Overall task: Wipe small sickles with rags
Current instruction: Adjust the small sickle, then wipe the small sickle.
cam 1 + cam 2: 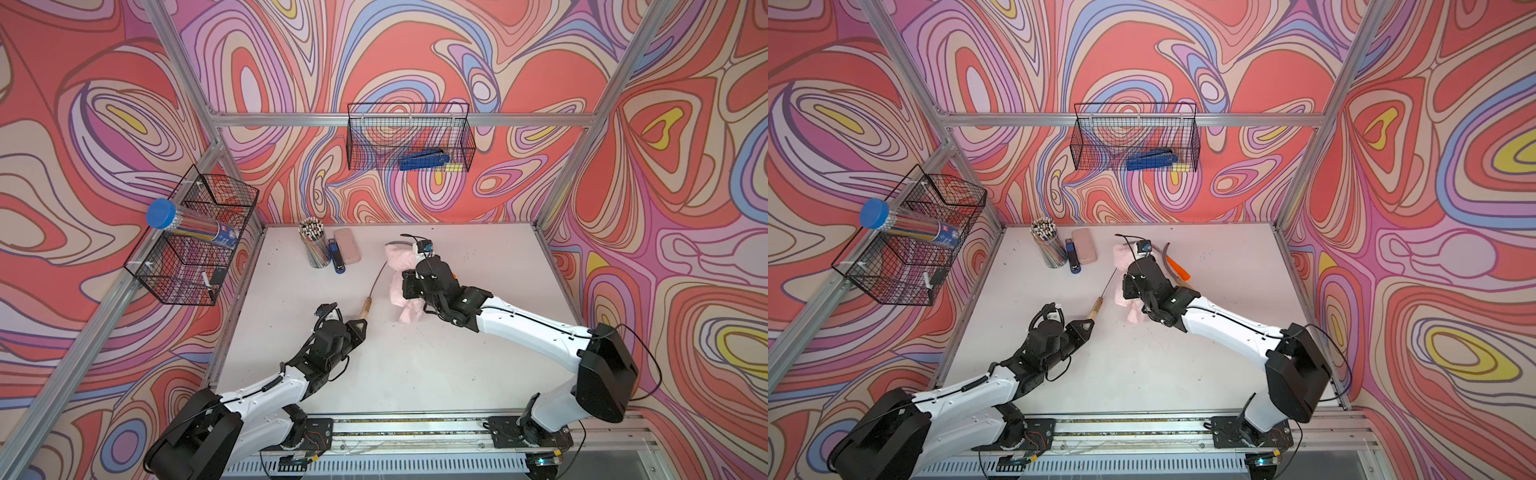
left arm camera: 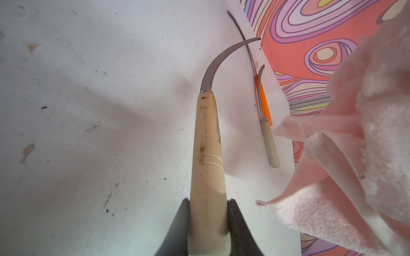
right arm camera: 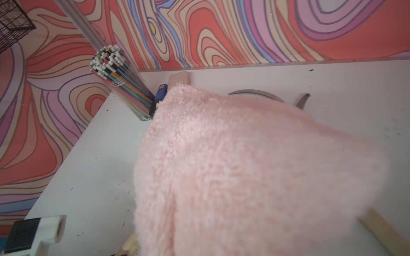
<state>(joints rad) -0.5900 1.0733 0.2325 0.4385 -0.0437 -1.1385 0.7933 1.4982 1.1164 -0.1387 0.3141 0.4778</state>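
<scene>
On the left wall a black wire basket (image 1: 183,270) holds a clear tube with a blue cap (image 1: 189,226); at the far edge of the white table (image 1: 415,374) stand a clear cup of coloured pencils (image 1: 314,247), a blue stapler (image 1: 337,261) and a smooth pink rectangular case (image 1: 348,246); the left gripper (image 2: 208,200) is clamped on the butt end of a pale wooden-handled sickle (image 2: 207,137), its curved grey blade pointing toward the far side; just beside that blade, and apart from it in the left wrist view, hangs the fluffy pale pink rag (image 1: 395,291); it is bunched in the right gripper (image 1: 405,286), whose jaws are buried in the cloth and closed on it; further right, an orange-handled sickle (image 1: 1177,269) and a second wooden-handled sickle (image 2: 269,141) lie overlapping on the table.
</scene>
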